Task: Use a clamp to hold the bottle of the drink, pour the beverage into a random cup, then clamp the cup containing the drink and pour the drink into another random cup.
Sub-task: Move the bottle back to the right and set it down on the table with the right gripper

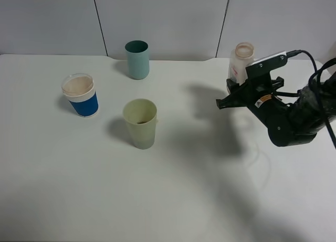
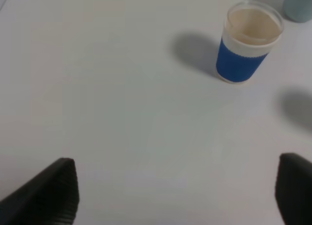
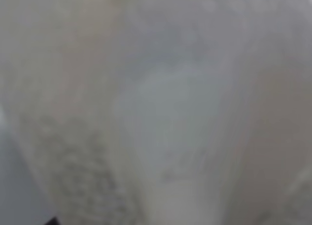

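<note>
**Right pincer closed at the bottle; left pincer idle and wide**

Right pincer point(image 1: 227, 95): jaws drawn fully in. You have it at the lower body of the translucent white plastic bottle with the wide open neck point(image 1: 243, 55). The wrist view is nothing but blurred bottle wall point(image 3: 156, 108), so the bottle sits hard up against the pincer. I judge it not gripped; the contact itself is hidden behind the pincer body. The bottle stands upright, neck up.

Handling, as a judgement: thin-walled, light, smooth plastic that will flex and may slip or twist. Take it on the body below the shoulder, never by the neck, and tip slowly. How much drink is in it, I cannot tell.

Out past the fingertips, well apart: the pale yellow-green plastic cup point(image 1: 140, 121), with a dark trace at its bottom, so some beverage may already be in it. Further on is the blue-and-white paper cup point(image 1: 80, 95). Off to one side, toward the back wall, is the teal cup point(image 1: 137, 58). All stand upright on the white table point(image 1: 173, 200).

Left pincer point(image 2: 175, 191): jaws spread wide, holding nothing, touching nothing. The blue-and-white paper cup point(image 2: 247, 42) lies ahead of it, well clear.
</note>
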`<state>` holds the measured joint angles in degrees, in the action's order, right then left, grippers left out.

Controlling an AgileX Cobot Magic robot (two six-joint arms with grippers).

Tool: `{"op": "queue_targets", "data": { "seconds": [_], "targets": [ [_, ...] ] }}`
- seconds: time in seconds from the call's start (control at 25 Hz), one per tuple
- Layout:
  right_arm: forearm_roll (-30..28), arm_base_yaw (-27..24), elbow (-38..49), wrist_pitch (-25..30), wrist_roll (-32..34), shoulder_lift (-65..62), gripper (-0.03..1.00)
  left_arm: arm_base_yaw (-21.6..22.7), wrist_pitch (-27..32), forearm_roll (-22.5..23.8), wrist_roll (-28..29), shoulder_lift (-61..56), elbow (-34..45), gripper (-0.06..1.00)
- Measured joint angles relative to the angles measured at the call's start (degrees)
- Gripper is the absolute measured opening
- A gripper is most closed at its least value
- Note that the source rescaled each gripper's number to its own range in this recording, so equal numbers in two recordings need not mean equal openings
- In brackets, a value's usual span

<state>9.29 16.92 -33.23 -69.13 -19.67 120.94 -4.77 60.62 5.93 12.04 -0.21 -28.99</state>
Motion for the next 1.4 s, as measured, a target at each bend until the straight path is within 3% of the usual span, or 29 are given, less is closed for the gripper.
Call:
{"op": "queue_targets", "data": {
  "seconds": [0.2,0.84,1.4],
  "targets": [
    [0.2,0.0,0.0,0.13,1.09,1.97,0.0,0.0,0.0,0.0,0.0,0.0,0.0,0.88],
    [0.79,0.0,0.0,0.03,13.13,3.83,0.0,0.0,0.0,0.0,0.0,0.0,0.0,0.88],
    [1.13,0.0,0.0,-0.06,13.48,3.83,0.0,0.0,0.0,0.0,0.0,0.0,0.0,0.88]
  ]
}}
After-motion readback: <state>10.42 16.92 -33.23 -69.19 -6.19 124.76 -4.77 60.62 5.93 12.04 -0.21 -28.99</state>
